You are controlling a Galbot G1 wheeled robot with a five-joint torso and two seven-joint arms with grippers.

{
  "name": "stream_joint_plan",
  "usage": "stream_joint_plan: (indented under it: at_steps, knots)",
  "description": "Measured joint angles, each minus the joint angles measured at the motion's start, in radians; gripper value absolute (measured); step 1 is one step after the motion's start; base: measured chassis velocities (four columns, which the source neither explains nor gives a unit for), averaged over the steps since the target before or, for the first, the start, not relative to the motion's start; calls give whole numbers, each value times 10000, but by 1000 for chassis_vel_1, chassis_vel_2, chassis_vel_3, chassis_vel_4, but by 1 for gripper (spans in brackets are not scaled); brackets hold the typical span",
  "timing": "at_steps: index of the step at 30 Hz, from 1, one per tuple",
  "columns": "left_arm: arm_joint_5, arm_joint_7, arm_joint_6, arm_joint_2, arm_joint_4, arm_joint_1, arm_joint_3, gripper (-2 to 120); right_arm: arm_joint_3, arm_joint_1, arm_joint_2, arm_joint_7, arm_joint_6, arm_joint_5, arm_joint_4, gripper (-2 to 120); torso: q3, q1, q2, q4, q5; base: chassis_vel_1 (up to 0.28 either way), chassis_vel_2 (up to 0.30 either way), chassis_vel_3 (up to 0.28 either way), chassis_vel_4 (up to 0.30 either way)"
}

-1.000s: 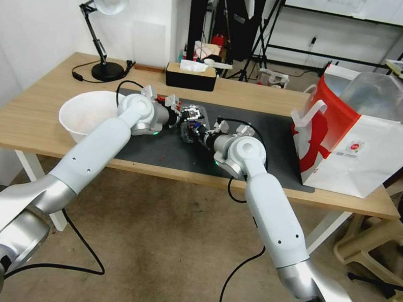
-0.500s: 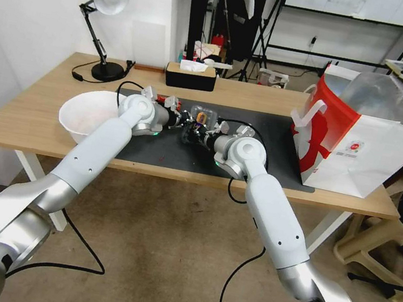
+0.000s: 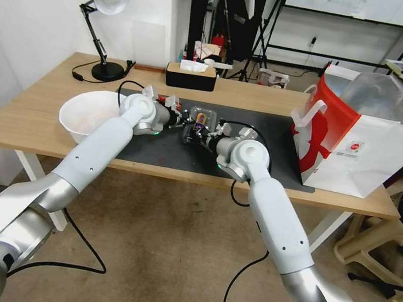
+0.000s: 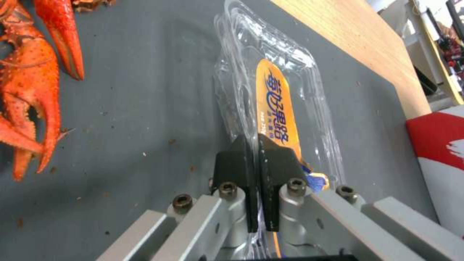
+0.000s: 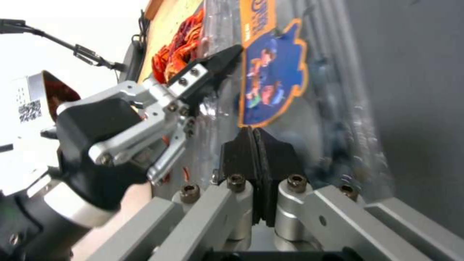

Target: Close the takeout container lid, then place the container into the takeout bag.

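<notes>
Takeout container [image 3: 199,122] at frame center on the dark mat [image 3: 276,132], lid [image 4: 285,94] with orange label down over it. Left gripper [image 4: 255,145] pinched tight on the lid's clear edge. Right gripper [image 5: 255,139] shut on nothing, its tips over the lid by the label. Takeout bag [image 3: 362,142] upright at right, well apart. Red crayfish [image 4: 34,83] upper left in left wrist view.

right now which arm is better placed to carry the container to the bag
Right. The right gripper is shut but empty and sits on the bag side; the left gripper pinches the lid on the far side.
</notes>
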Motion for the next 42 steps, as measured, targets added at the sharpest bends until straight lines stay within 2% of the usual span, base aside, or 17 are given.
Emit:
stream_joint_plan:
  at_steps: [12, 15, 16, 19, 21, 24, 25, 30, 31, 32, 34, 36, 37, 38, 40, 41, 42]
  knots:
    - [38, -5, -18, -22, 3, 16, -25, 1, 191, -801, -1247, 102, 107, 65, 1950, 0, 1, 0, 0, 0, 1, 0, 0, 0, 0]
    - [69, -26, -33, -18, -81, 98, -52, 1, 280, -2141, -2419, -1631, 934, -3843, 3771, 3, 0, 0, 1, 1, -2, 0, 0, 0, 0]
    - [69, -26, -33, -18, -81, 98, -52, 1, 280, -2141, -2419, -1631, 934, -3843, 3771, 3, 0, 0, 1, 1, -2, 0, 0, 0, 0]
    - [73, -42, -33, -29, -103, 101, -74, 1, 740, -3558, -3112, -2974, 1813, -6377, 4757, 17, -1, -1, 1, 0, 0, 0, 0, 0, 0]
    - [73, -44, -33, -29, -104, 100, -81, 1, 901, -3884, -3257, -3258, 2027, -6884, 4929, 22, -1, -1, 1, -1, 1, 0, 0, 0, 0]
    - [78, -51, -33, -30, -132, 99, -81, 1, 1645, -5149, -3756, -4191, 2850, -8744, 5486, 37, -1, -1, 0, -1, 0, 0, 0, 0, 0]
    - [78, -51, -33, -30, -132, 99, -81, 1, 1645, -5149, -3756, -4191, 2850, -8744, 5486, 37, -1, -1, 0, -1, 0, 0, 0, 0, 0]
    - [61, -149, -33, 107, -464, 337, -289, 1, 2062, -6523, -4082, -4568, 4207, -10276, 5909, 55, -1, -1, 1, -11, 0, 0, 0, 0, 0]
    - [35, -241, -33, 227, -662, 526, -417, 1, 2045, -6667, -4084, -4615, 4559, -10533, 5874, 59, -1, -1, 1, -6, 0, 0, 0, 0, 0]
    - [-6, -329, -33, 349, -863, 710, -546, 1, 2060, -6924, -4058, -4648, 4881, -10780, 5825, 65, -1, -1, 0, 9, -8, 0, 0, 0, 0]
    - [-37, -369, -33, 412, -963, 791, -616, 1, 2135, -7255, -3997, -4657, 5131, -10928, 5816, 68, -1, -1, 1, 11, -1, 0, 0, 0, 0]
    - [-68, -384, -34, 461, -1026, 840, -659, 1, 2369, -8065, -3801, -4687, 5558, -11217, 5815, 78, -2, -2, 1, 11, -3, 0, 0, 0, 0]
    - [-81, -385, -35, 462, -1031, 842, -666, 1, 2442, -8425, -3682, -4713, 5713, -11356, 5804, 83, -1, -2, 1, 3, -4, 0, 0, 0, 0]
    - [-81, -385, -35, 462, -1031, 842, -666, 1, 2442, -8425, -3682, -4713, 5713, -11356, 5804, 83, -1, -2, 1, 3, -4, 0, 0, 0, 0]
    - [-136, -379, -39, 459, -1069, 837, -685, 1, 2561, -9076, -3371, -4772, 5980, -11655, 5752, 92, -1, -2, 1, -9, 0, 0, 0, 0, 0]
    - [-158, -376, -42, 450, -1104, 825, -689, 1, 2586, -9341, -3190, -4791, 6086, -11794, 5740, 97, -1, -2, 1, -7, -3, 0, 0, 0, 0]
    - [-158, -376, -42, 450, -1104, 825, -689, 1, 2586, -9341, -3190, -4791, 6086, -11794, 5740, 97, -1, -2, 1, -7, -3, 0, 0, 0, 0]
